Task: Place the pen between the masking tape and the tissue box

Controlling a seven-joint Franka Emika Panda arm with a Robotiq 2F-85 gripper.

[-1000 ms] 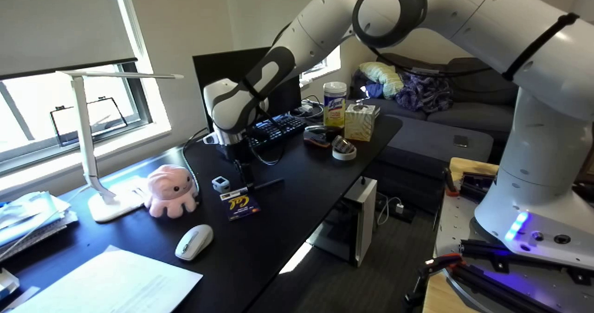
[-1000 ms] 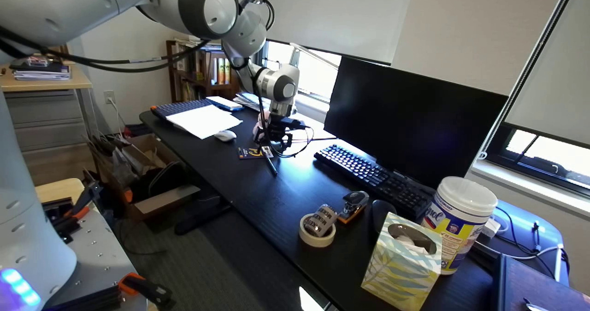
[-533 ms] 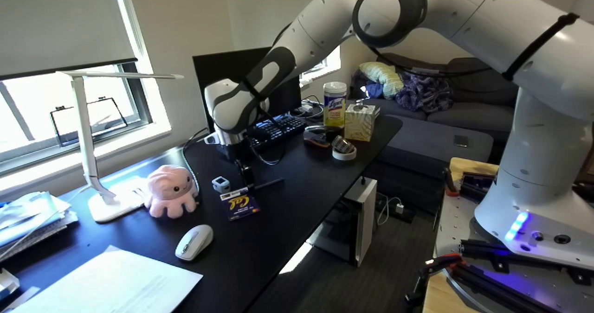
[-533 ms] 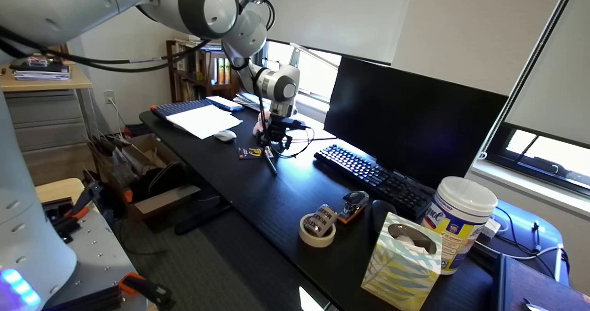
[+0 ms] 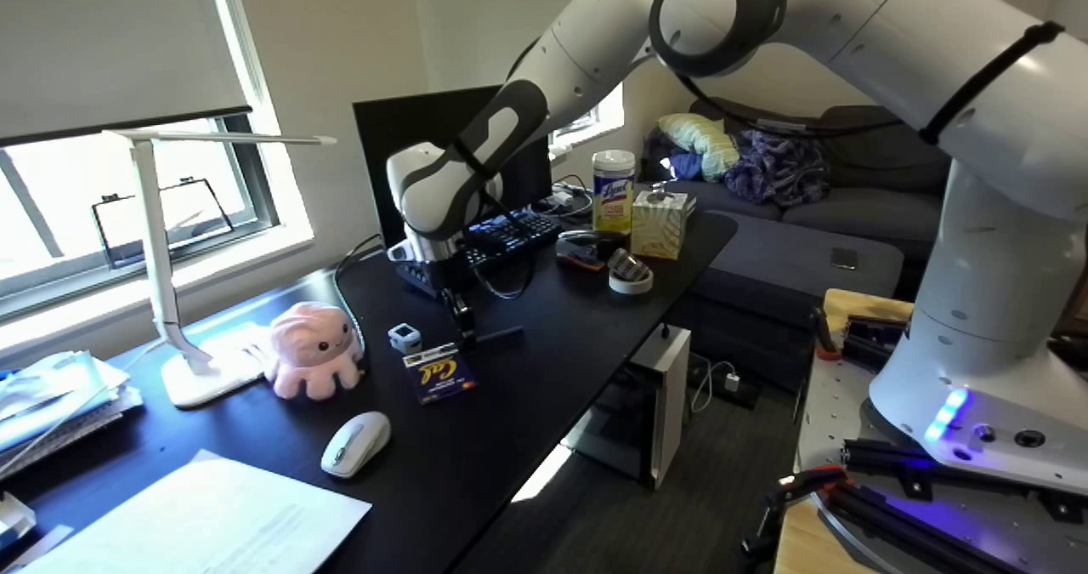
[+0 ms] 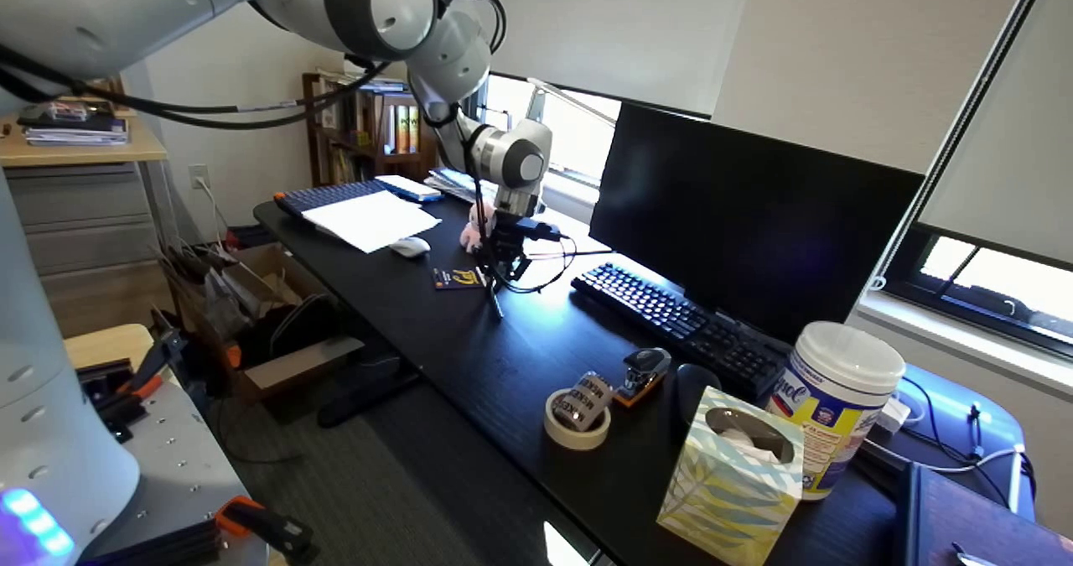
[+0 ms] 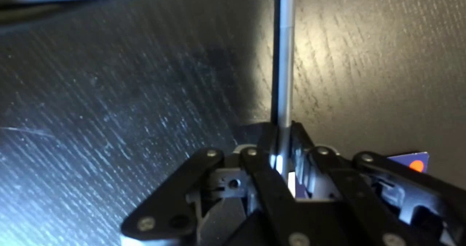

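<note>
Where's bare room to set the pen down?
Wide: the black desk between the slim grey pen and the cream masking tape roll. Smaller: between that roll and the yellow leaf-patterned tissue box. Crowded: from the orange-based stapler to the white-lidded wipes canister.

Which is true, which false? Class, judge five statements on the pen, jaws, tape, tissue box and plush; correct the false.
1. The tissue box and masking tape roll stand apart. True.
2. The jaws are wide open. False: they stand close on either side of the pen.
3. The pen lies beside the tissue box. False: it is near the blue Cal card.
4. A printed roll rests tilted on the masking tape roll. True.
5. The pink octopus plush stands beside the desk lamp. True.
</note>
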